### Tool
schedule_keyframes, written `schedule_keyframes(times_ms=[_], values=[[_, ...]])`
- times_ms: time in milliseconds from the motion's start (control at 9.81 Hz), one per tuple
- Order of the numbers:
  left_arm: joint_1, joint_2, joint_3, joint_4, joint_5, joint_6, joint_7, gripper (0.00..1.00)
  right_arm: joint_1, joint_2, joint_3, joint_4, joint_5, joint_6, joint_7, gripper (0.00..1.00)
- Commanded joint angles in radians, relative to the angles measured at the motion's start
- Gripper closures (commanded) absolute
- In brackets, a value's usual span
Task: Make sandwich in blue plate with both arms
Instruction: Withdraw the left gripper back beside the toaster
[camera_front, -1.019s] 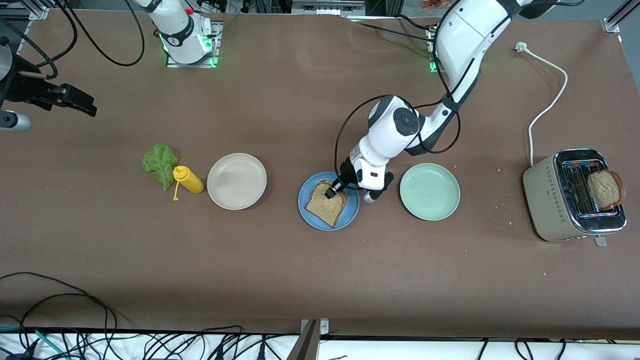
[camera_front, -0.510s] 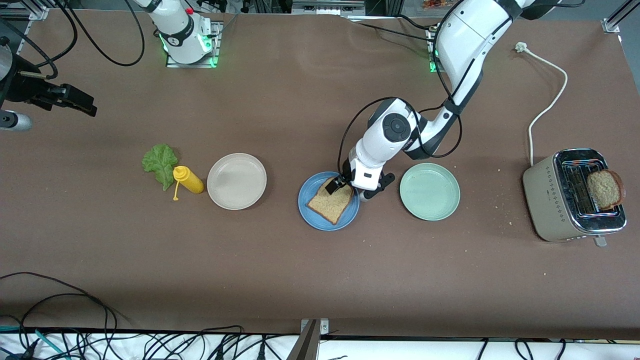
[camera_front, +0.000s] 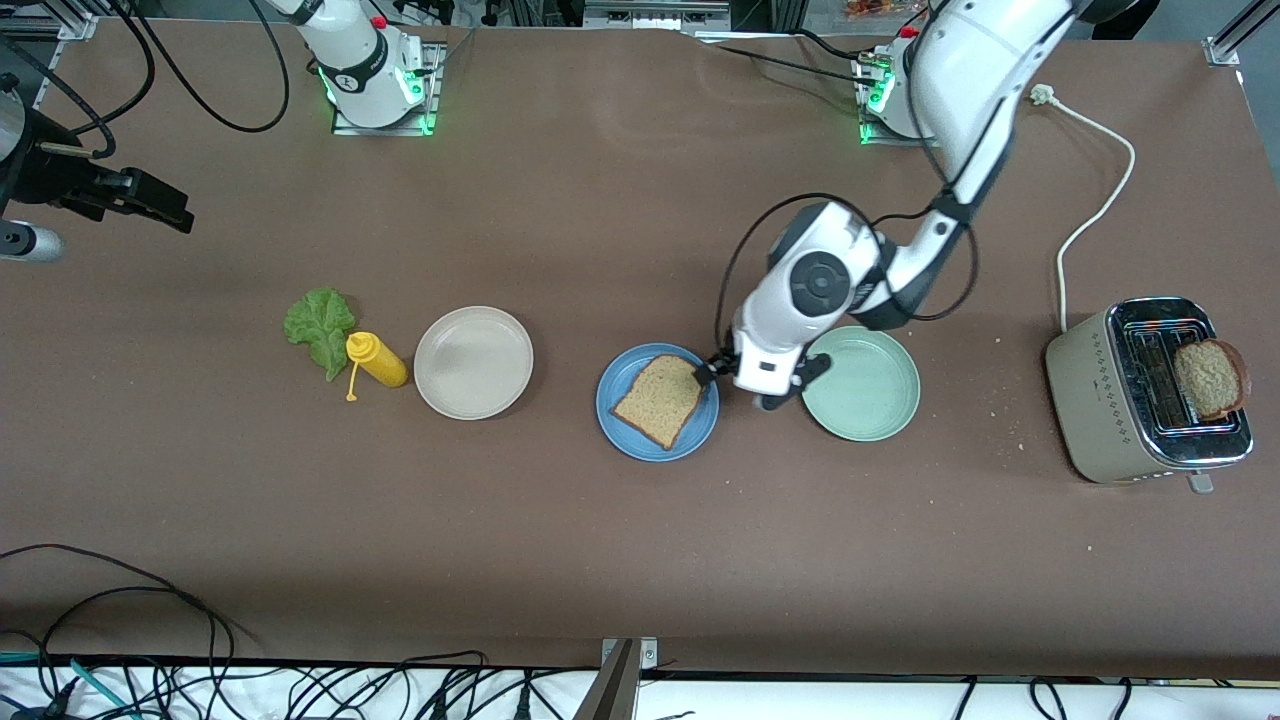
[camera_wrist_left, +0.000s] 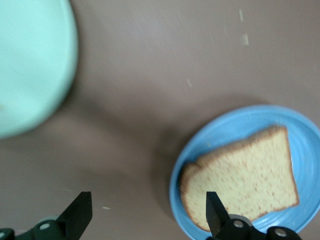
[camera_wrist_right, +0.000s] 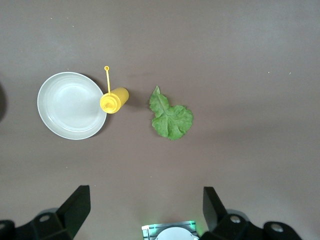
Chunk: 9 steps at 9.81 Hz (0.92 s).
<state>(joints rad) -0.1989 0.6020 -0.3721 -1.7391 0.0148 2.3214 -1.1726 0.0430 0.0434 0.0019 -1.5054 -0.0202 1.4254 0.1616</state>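
Toaster (camera_front: 1148, 392) at the left arm's end of the table keeps the second bread slice (camera_front: 1210, 378) upright in its slot. Blue plate (camera_front: 657, 402) carries the first slice (camera_front: 661, 401), laid flat as the base. Left gripper (camera_front: 712, 373), jaws spread and empty, hangs over the plate's rim beside the mint plate (camera_front: 860, 383). Lettuce (camera_front: 321, 328) lies next to the mustard bottle (camera_front: 377, 359) — a small gap between them. Right gripper (camera_wrist_right: 145, 207) waits, open.

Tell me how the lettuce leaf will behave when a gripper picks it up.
The lettuce leaf looks thin and crinkled, so it will probably flop and weigh little. Lying flat on the table, it may be hard to pinch.
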Motion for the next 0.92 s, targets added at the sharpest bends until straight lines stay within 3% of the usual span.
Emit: schedule_keyframes(times_ms=[0,306,612,815], values=[[0.162,-0.184,-0.002,-0.02,0.027,-0.244,0.149,0.0,-0.002,0.003,0.003,0.014,-0.004,-0.017,0.009,0.0],[0.329,-0.309,0.001,-0.007,0.028,-0.387,0.322,0.0,-0.002,0.001,0.003,0.014,-0.004,-0.017,0.009,0.0],[0.459,-0.315,-0.001,0.135,0.12,-0.558,0.501,0.0,-0.002,0.003,0.003,0.014,-0.004,-0.017,0.009,0.0],[0.526,-0.317,-0.001,0.24,0.12,-0.669,0.693,0.0,-0.002,0.003,0.003,0.014,-0.004,-0.017,0.009,0.0]])
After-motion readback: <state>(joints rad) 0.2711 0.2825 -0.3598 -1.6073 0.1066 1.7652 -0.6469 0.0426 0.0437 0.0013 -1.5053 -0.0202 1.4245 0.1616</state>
